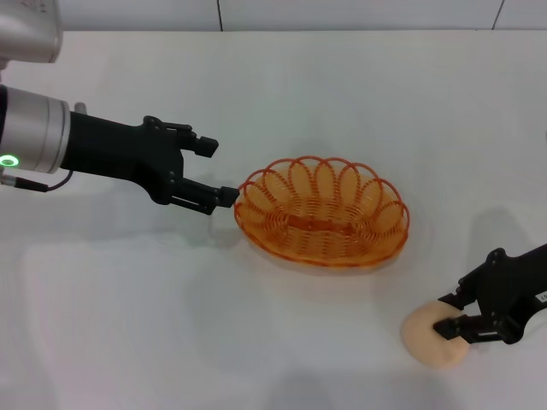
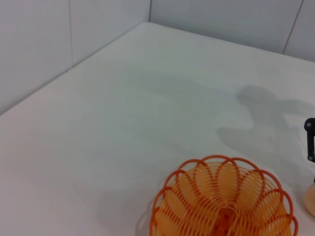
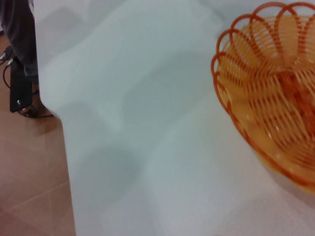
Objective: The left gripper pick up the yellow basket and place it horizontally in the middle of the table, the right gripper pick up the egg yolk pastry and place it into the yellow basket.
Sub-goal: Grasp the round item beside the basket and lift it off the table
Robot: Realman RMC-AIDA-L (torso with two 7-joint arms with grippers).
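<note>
With the yellow basket (image 1: pixel 322 213) lying mid-surface and my left gripper (image 1: pixel 220 173) spread just beside its rim, my right gripper (image 1: pixel 450 313) seemingly pinches the egg yolk pastry (image 1: pixel 433 336), which next needs lifting into the basket.

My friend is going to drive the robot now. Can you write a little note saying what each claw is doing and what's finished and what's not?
Left gripper: jaws open, just off the left end of the yellow basket, an oval orange-amber wire basket with a looped rim. It holds nothing.
Right gripper: jaws around the egg yolk pastry, a smooth pale peach bun resting on the white table near the front right.
Done: the basket lies lengthwise near the middle of the table, empty.
Left: lift the pastry, carry it over and put it in the basket.
</note>
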